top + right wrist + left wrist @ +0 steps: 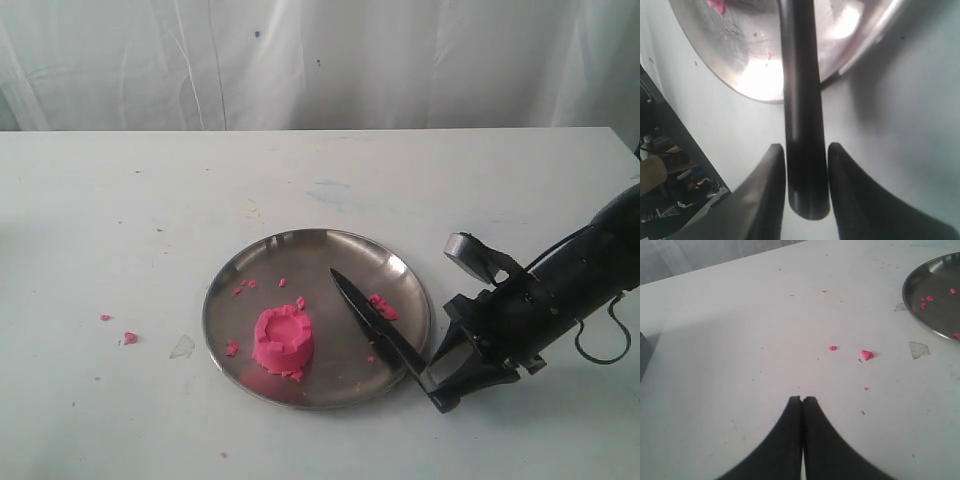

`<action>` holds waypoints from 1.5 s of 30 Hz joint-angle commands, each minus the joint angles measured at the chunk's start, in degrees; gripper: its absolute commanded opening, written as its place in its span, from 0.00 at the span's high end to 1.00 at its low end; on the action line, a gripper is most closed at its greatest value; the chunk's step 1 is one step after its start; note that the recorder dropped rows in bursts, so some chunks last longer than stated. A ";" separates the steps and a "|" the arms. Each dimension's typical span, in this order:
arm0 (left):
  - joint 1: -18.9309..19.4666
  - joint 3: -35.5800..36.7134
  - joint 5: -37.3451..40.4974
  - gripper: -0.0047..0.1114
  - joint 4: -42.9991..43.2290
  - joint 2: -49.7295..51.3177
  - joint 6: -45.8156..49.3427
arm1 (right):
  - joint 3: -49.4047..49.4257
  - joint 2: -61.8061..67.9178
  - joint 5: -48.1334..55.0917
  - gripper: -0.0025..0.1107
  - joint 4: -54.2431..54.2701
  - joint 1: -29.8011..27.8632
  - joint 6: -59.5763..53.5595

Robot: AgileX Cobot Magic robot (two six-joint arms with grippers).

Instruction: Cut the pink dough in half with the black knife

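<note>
The pink dough [283,343] stands as a short cylinder with a dented top at the front left of the round metal plate [300,245]. The black knife [365,315] lies slanted over the plate's right side, tip toward the middle and handle out past the rim. My right gripper [432,385] is at the handle end. In the right wrist view the fingers [771,170] stand part open on both sides of the knife handle [800,75], which runs out over the plate [740,60]. My left gripper [802,399] is shut and empty over bare table, out of the exterior view.
Small pink crumbs [130,338] lie on the table left of the plate, and more lie scattered inside it. In the left wrist view the crumbs [867,354] and the plate's edge [935,290] show ahead. A white curtain hangs behind the table.
</note>
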 commanded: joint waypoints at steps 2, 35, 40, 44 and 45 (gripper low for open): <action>0.16 0.10 -0.05 0.96 -0.31 -0.29 -0.20 | 0.16 -0.01 -0.11 0.75 0.31 -0.03 -0.97; 0.16 0.10 -0.05 0.96 -0.31 -0.29 -0.20 | 1.04 -17.40 -8.35 0.98 -1.45 9.69 -2.04; 0.16 0.10 -0.05 0.96 -0.31 -0.29 -0.20 | 1.64 -14.50 -13.16 0.98 -3.40 9.69 -0.53; 0.16 0.10 -0.05 0.96 -0.31 -0.29 -0.20 | 1.64 -14.50 -14.81 0.98 -3.15 9.69 -0.29; 0.16 0.10 -0.05 0.96 -0.31 -0.29 -0.20 | 1.87 -14.50 -15.30 0.98 -3.15 9.69 0.47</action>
